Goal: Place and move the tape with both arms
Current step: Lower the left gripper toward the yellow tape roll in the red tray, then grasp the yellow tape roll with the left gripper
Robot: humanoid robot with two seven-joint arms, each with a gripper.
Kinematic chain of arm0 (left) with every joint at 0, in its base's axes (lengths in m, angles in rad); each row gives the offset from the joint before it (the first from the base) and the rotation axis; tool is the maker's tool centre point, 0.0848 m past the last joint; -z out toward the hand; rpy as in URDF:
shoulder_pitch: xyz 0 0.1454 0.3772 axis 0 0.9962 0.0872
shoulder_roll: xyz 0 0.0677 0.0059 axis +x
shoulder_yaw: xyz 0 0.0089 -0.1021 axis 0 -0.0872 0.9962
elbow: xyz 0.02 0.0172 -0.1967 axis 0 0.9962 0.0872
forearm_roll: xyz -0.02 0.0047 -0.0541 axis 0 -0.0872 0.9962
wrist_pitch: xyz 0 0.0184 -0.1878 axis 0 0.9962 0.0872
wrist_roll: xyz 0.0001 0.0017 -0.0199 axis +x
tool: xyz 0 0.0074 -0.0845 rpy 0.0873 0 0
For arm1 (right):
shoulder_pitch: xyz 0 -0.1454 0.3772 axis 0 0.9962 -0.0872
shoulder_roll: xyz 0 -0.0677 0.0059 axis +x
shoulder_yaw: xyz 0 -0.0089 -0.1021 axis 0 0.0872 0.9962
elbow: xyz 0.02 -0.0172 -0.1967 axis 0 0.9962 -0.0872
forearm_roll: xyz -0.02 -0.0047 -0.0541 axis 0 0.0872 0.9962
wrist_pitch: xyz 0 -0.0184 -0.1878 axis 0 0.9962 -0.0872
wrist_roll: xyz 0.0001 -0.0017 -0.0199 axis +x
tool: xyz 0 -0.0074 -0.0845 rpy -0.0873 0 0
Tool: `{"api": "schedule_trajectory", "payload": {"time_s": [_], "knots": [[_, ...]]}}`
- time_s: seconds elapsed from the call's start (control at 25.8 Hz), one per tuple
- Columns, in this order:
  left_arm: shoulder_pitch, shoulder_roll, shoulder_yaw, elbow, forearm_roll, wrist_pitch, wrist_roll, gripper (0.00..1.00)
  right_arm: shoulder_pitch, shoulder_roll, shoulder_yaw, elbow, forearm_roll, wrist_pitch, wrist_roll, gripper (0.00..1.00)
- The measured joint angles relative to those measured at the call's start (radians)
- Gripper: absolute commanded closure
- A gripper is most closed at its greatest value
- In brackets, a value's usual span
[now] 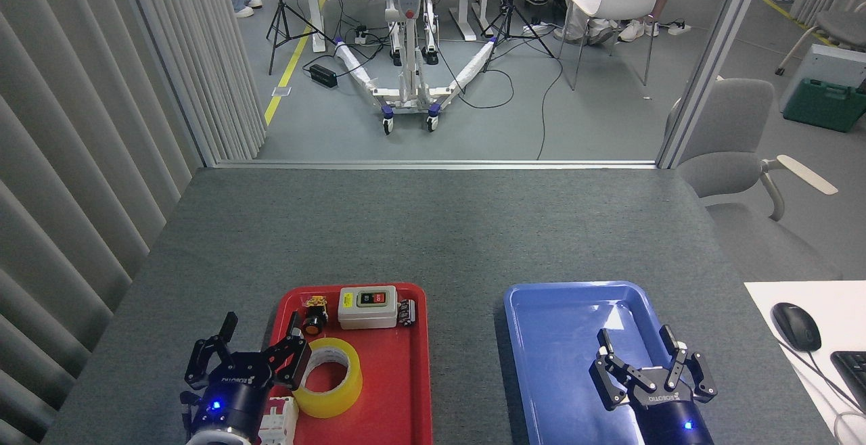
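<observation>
Tape (329, 385): yellow roll lying flat in the near left part of the red tray (399, 391), core hole facing up
Left gripper (260, 338): fingers spread apart, holding nothing, sitting over the tray's left rim with its right finger just beside the roll's left edge
Right gripper (636, 343): fingers spread too, empty, hovering above the blue tray (541, 337)
Red tray, far end: orange-tipped push button (313, 323) just beyond the roll, white switch box (367, 307) to its right
Table (433, 228): grey felt surface, both trays side by side, well apart from each other
</observation>
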Motion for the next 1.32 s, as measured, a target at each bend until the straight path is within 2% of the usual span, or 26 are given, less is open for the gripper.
{"api": "schedule_trajectory", "payload": {"time_s": [0.23,0.35,0.46,0.66,0.74,0.81,0.93,1.12,1.32], "knots": [[-0.008,0.000,0.002,0.002,0.031,-0.001,-0.009,0.00,0.007,0.001,-0.005,-0.004,0.000,-0.015,0.001,0.00],[-0.021,0.002,0.004,-0.002,0.078,-0.002,-0.071,0.00,0.008,0.000,-0.012,-0.004,0.000,-0.029,0.001,0.00],[-0.049,0.016,0.005,-0.028,0.142,0.007,-0.261,0.00,0.009,0.000,-0.016,-0.004,0.000,-0.041,0.001,0.00],[-0.123,0.033,0.003,-0.072,0.180,0.018,-0.712,0.00,0.010,0.001,-0.017,-0.003,0.000,-0.045,0.005,0.00],[-0.162,0.036,0.000,-0.050,0.183,-0.002,-0.855,0.00,0.010,0.002,-0.017,-0.003,0.000,-0.045,0.003,0.00],[-0.199,0.043,-0.006,-0.011,0.184,-0.054,-0.936,0.00,0.011,0.002,-0.017,-0.003,0.000,-0.045,0.000,0.00],[-0.249,0.077,-0.055,0.063,0.185,-0.143,-0.972,0.00,0.011,0.003,-0.017,-0.003,0.000,-0.045,-0.003,0.00],[-0.324,0.153,-0.174,0.146,0.186,-0.214,-0.970,0.01,0.012,0.003,-0.017,-0.002,0.000,-0.045,-0.004,0.00],[-0.389,0.177,-0.205,0.245,0.184,-0.275,-0.979,0.01,0.012,0.004,-0.017,-0.001,0.000,-0.046,-0.004,0.00]]}}
